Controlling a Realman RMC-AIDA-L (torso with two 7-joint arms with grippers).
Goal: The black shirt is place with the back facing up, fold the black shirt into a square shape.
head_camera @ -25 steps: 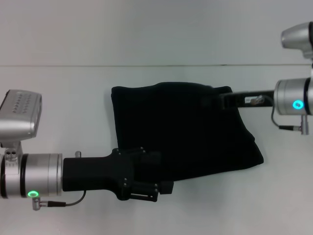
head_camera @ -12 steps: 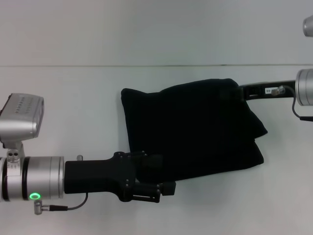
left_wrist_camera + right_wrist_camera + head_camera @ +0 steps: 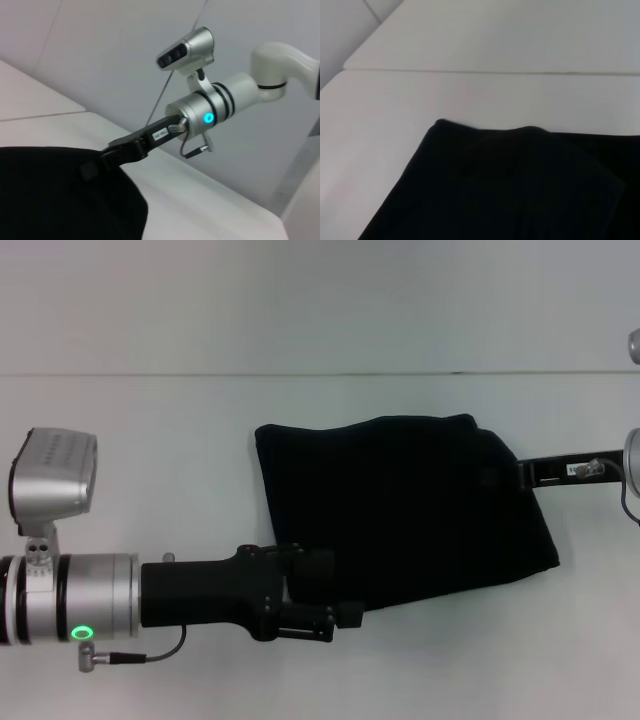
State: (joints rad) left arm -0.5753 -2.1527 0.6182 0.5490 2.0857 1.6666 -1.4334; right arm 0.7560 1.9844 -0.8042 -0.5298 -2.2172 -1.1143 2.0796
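Observation:
The black shirt lies folded into a rough rectangle on the white table, mid-right in the head view. My left gripper sits at the shirt's near left corner, wide open. My right gripper reaches in from the right and is shut on the shirt's far right edge; its fingertips blend into the cloth. The left wrist view shows the right gripper clamped on the edge of the shirt. In the right wrist view the shirt shows in the lower part, a little rumpled along its far edge.
A seam line runs across the table behind the shirt. Bare white tabletop surrounds the shirt to the left, behind it and in front of it. A grey wall rises beyond the table.
The right gripper has moved to the right, dragging the shirt with it. Its right side has spread out flatter and its left edge has shifted rightward.

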